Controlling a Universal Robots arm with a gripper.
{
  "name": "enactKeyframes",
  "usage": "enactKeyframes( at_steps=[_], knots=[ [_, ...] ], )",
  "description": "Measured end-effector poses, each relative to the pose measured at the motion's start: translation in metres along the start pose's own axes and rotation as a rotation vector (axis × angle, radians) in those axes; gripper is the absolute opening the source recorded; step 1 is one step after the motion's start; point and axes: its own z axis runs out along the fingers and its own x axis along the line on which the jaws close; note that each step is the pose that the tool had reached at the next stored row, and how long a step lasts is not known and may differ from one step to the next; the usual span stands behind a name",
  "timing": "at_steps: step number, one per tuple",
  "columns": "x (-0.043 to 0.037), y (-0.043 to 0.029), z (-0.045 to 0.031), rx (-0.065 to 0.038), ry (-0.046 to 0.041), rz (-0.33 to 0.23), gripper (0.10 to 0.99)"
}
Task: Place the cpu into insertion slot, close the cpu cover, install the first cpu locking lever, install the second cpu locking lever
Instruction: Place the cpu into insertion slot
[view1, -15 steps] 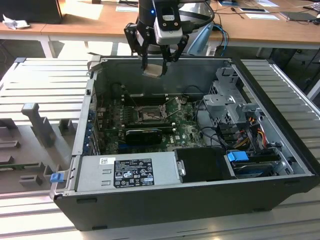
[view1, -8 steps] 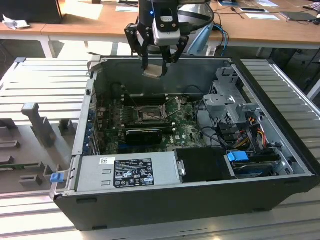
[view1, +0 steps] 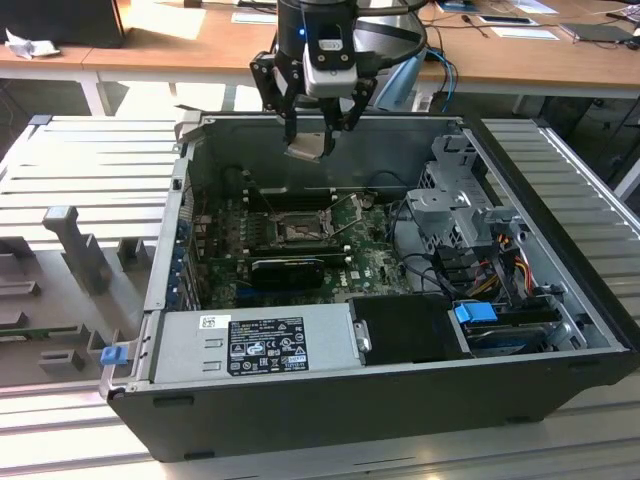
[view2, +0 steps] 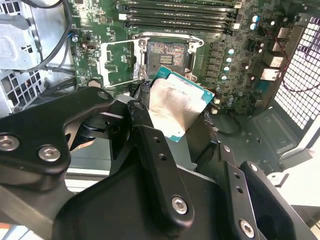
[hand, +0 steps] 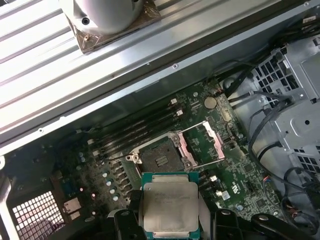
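Note:
My gripper (view1: 318, 135) hangs above the open computer case, shut on the cpu (view1: 305, 148), a flat square chip with a dull silver top. In the second wrist view the cpu (view2: 177, 102) (hand: 169, 205) sits tilted between the black fingers (view2: 137, 110), well above the motherboard. Below it the insertion slot (hand: 160, 157) (view2: 167, 55) (view1: 300, 232) lies bare, a dark square socket with a silver rim. The cpu cover (hand: 207, 140) (view2: 117, 62) is swung open beside the socket. A thin wire lever (hand: 192, 127) stands raised along the cover.
Long black memory slots (hand: 140, 127) run beside the socket. A black card (view1: 285, 268) lies in front of it. The power supply (view1: 255, 340) fills the near side and a drive cage (view1: 460, 200) with cables the exterior view's right. Case walls (view1: 180, 200) ring the board.

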Motion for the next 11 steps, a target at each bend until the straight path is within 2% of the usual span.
enactKeyframes(
  at_steps=[11],
  knots=[
    [0.0, -0.0001, 0.0015, -0.002, -0.0078, 0.087, 0.533]
  ],
)
